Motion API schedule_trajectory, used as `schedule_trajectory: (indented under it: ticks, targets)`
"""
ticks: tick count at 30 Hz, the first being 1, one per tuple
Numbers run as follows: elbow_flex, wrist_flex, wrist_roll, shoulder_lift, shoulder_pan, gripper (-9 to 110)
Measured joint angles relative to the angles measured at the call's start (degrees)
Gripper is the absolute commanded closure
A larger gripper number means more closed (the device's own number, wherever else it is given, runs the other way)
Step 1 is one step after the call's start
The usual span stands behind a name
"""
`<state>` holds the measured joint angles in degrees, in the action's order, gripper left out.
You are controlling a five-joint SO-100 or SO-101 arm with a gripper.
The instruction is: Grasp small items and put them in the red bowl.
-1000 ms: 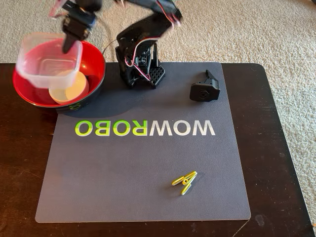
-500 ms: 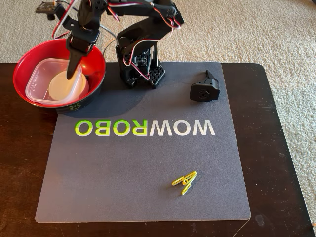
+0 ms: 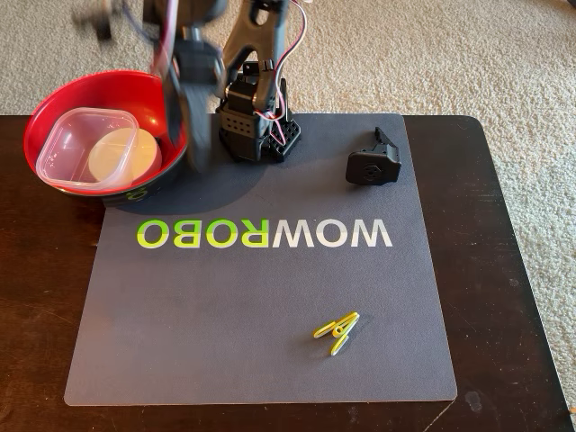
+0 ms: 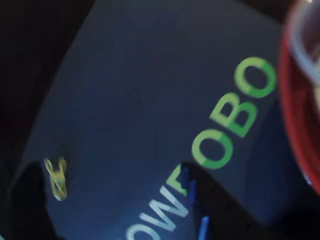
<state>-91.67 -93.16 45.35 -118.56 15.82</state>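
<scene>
Fixed view: red bowl (image 3: 54, 99) sits at the top-left corner of the dark mat (image 3: 261, 297), partly on the dark bench (image 3: 513, 270). Inside it, the clear square plastic tub (image 3: 63, 148) lies tilted against the bowl wall, with the small white round dish (image 3: 121, 157) in the same bowl, overlapping the tub's right side. The arm is motion-blurred; the pincer (image 3: 200, 135) hangs just right of the bowl rim, above the mat edge. Too blurred to say whether its jaws are wide or narrow; nothing visibly held.

Black plastic printed part (image 3: 373, 162) rests on the mat near its top-right corner, well apart from the bowl. Only this one is seen. Yellow clip lies on the mat lower centre-right, below the WOWROBO lettering (image 3: 265, 234), far from the bowl.

Wrist view: blurry. The lettering (image 4: 225, 125) runs diagonally, the bowl's red edge (image 4: 295, 125) is at the right border, and the clip is lower left. Dark shapes along the bottom edge are likely pincer parts, not clear.
</scene>
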Motion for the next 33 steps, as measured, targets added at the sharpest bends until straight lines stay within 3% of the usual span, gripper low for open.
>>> schedule_trajectory:
  ticks: [6,14,27,33]
  targets:
    - [6.2,5.1,0.8,23.0,-10.7,68]
    - [9.8,14.8,-1.6,40.2,-23.6,69]
    - [35.2,15.1,-8.4,66.9,-32.8,71]
    - [35.7,14.2,-9.5,69.6,-34.9,89]
